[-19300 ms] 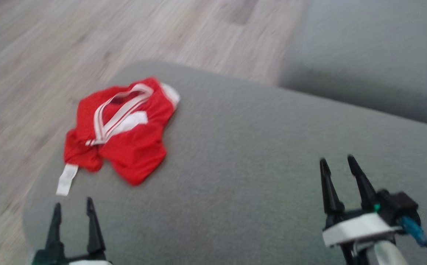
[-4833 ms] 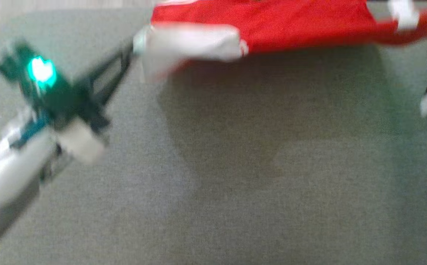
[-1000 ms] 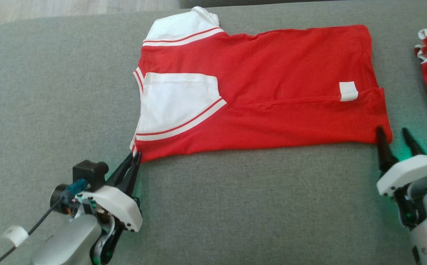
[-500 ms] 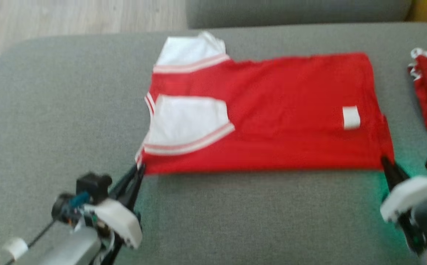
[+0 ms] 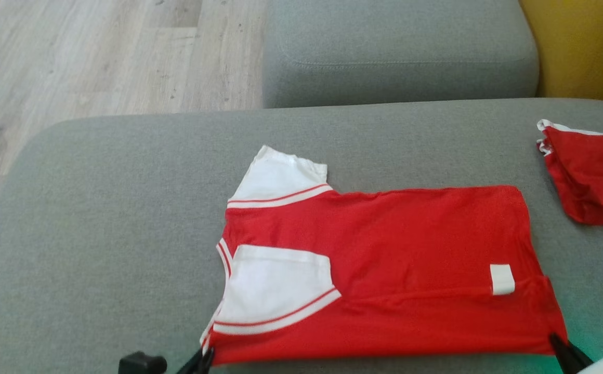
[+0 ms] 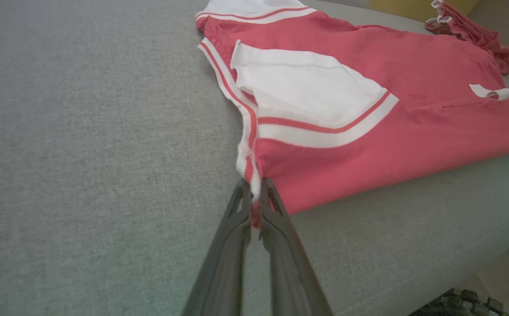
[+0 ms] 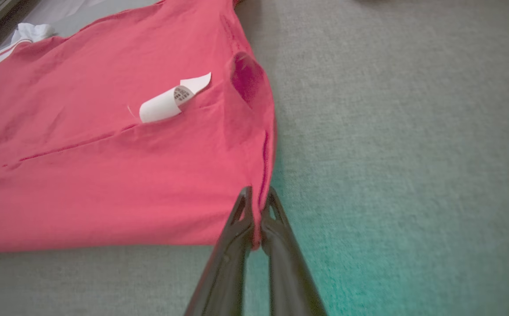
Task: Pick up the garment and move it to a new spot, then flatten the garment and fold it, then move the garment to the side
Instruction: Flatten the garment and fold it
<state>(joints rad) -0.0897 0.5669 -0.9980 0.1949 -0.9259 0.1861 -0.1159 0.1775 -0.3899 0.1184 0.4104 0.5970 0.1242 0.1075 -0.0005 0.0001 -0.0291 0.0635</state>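
Across grey cushion (image 5: 99, 208), garment (image 5: 410, 249) lengthwise, sleeves (image 5: 280, 179) leftward.

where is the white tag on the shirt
In the head view, the tag lies low on the right of the shirt, near the corner the right gripper pinches.

The garment (image 5: 384, 259) is red, its sleeves (image 5: 280, 283) white with a thin red stripe, its tag (image 5: 502, 279) white. The sofa (image 5: 99, 234) is grey; a second red, white-trimmed cloth (image 5: 592, 176) lies at its right edge. The floor (image 5: 73, 52) is pale wood.
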